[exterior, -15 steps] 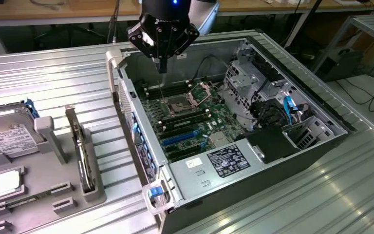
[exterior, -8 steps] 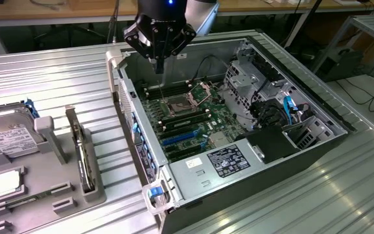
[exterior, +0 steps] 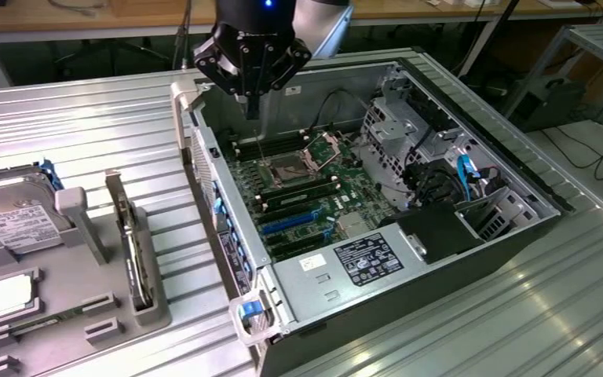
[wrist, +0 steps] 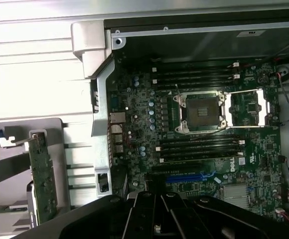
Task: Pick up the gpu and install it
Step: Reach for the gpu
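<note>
In the exterior view, the gpu (exterior: 126,236) stands on its long edge in a slot of the grey holder (exterior: 92,314). The holder sits near the metal table's (exterior: 103,126) edge on the exterior view's left, just beside the open computer case (exterior: 202,169). A hard drive (exterior: 13,216) and a CPU chip (exterior: 10,292) share the holder. The gripper (exterior: 251,108) hangs well apart from the card, above the case's far corner. It points straight down with its fingers pressed together on nothing.

In the wrist view, the gpu (wrist: 42,179) shows its green board, upright in the holder (wrist: 5,169) outside the case wall. The gripper (wrist: 154,211), closed and empty, hangs over the motherboard (wrist: 134,109) near a blue slot (wrist: 189,177). The bare CPU socket (wrist: 202,112) lies beyond that slot.
</note>
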Controlling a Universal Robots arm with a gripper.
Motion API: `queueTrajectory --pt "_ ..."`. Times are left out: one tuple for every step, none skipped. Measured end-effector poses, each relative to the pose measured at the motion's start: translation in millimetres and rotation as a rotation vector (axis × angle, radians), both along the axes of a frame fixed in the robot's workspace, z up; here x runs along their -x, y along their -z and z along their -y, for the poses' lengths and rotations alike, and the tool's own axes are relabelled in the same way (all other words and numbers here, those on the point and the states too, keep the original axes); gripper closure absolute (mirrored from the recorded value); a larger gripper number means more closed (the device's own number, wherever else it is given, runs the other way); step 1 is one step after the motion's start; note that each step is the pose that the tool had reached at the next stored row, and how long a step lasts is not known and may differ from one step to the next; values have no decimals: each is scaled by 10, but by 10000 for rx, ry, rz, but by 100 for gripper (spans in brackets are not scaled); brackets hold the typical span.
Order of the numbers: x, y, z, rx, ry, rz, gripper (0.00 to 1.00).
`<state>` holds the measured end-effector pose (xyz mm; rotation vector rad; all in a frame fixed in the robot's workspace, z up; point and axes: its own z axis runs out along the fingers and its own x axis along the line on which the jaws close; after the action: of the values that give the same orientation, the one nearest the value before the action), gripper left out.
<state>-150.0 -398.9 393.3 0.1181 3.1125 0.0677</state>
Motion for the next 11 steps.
queueTrajectory --pt "7 0 0 1 -1 -1 89" --pt "17 0 0 0 0 0 89" --pt "26 0 0 0 -1 0 89" --pt "34 0 0 0 0 0 89" --pt "41 0 0 0 0 0 89" --pt "47 0 0 0 0 1 89" --pt "59 0 0 0 -1 0 89" --pt "69 0 0 0 -1 0 89" --pt "79 0 0 1 -1 -1 89" --pt "86 0 0 0 -1 0 89" --pt "94 0 0 0 -1 0 89"
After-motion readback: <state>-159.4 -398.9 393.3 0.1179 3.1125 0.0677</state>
